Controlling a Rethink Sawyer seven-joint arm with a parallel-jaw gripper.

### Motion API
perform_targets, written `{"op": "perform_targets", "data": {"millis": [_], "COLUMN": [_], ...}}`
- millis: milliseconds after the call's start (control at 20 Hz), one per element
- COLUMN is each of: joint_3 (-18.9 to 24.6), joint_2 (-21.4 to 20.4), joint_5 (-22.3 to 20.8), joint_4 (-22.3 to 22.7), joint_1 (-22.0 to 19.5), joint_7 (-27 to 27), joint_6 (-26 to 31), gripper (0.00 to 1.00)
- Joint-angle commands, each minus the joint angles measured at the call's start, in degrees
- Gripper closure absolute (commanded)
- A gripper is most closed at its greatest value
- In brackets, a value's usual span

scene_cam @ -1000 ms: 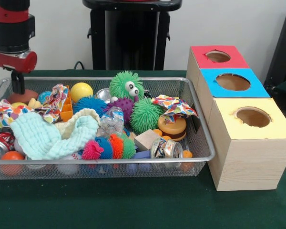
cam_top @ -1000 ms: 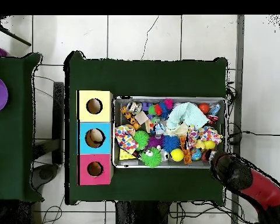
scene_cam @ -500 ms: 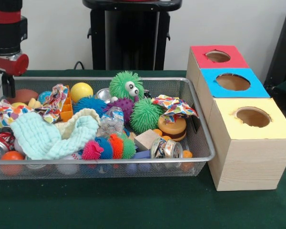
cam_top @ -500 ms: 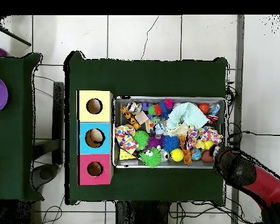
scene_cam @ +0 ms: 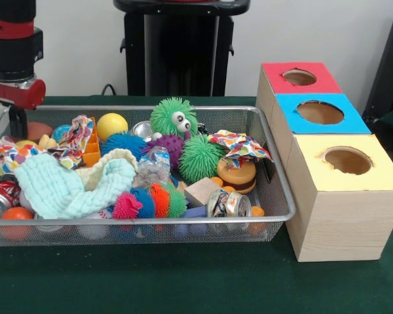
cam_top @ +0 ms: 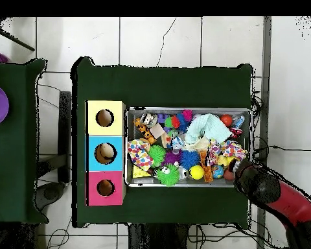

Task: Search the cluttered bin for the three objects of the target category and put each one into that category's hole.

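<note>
Front view: the red and black arm [scene_cam: 10,46] descends vertically at the picture's left edge. Its gripper [scene_cam: 16,122] reaches into the far left corner of the cluttered bin [scene_cam: 275,176], just beside a brown ball [scene_cam: 38,129]. How far the dark fingers are open cannot be determined, and nothing is visibly held. The bin rests on the green table [scene_cam: 183,281], touching or just beside 3 boxes: yellow box [scene_cam: 344,196], blue box [scene_cam: 321,112], red box [scene_cam: 298,77].

Overhead view: the arm [cam_top: 281,201] enters diagonally from the lower right. Its wrist covers the bin's [cam_top: 187,109] lower right corner.
</note>
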Motion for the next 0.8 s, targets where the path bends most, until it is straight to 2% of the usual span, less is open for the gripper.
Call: {"op": "perform_targets", "data": {"millis": [50,550,800], "joint_3": [5.0,5.0,5.0], "joint_2": [2.4,3.3,2.8], "joint_5": [3.0,2.7,3.5], "joint_4": [0.2,1.6,1.7], "joint_1": [1.9,1.7,2.2], "joint_7": [8.3,8.4,9.1], "joint_6": [0.2,-2.3,-1.6], "gripper": [1.0,1.0,1.0]}}
